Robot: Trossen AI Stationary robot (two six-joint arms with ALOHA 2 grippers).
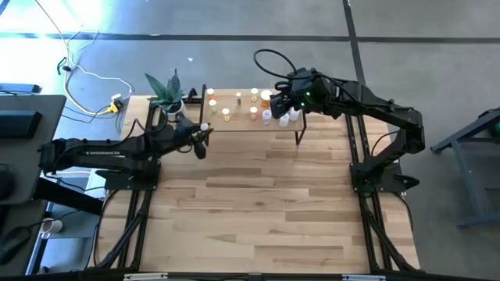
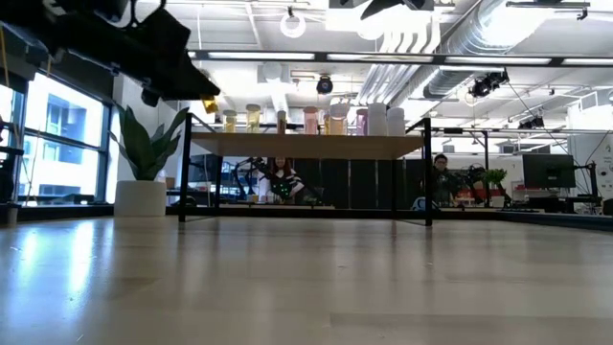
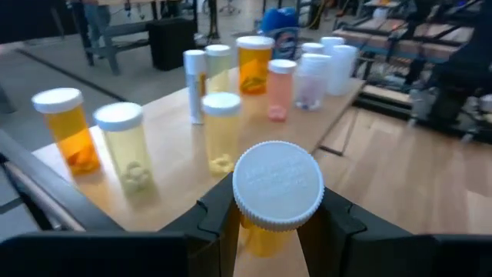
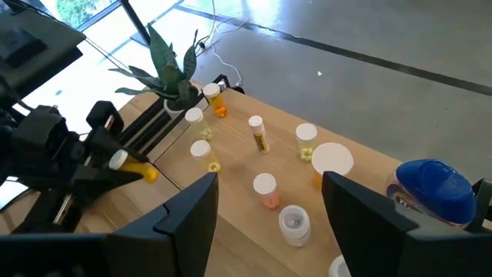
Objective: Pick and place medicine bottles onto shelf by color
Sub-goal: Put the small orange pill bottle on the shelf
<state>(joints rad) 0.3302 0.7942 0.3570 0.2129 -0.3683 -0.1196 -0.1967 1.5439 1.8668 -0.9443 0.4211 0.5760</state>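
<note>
A white-capped yellow bottle (image 3: 275,198) sat pinched in the left gripper (image 3: 273,223) jaws, just beside the shelf (image 1: 234,125) edge. The other bottles (image 3: 221,132) stood on the shelf. The right gripper (image 4: 265,208) hovered above them, jaws spread.

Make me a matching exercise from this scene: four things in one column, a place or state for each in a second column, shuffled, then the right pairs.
Things:
1. left gripper
2. right gripper
3. blue bottle
4. potted plant

Places or states:
A. open above the shelf
B. on the table at the shelf's left end
C. shut on a white-capped yellow bottle
D. at the shelf's right end

Pairs: 1-C, 2-A, 3-D, 4-B
</note>
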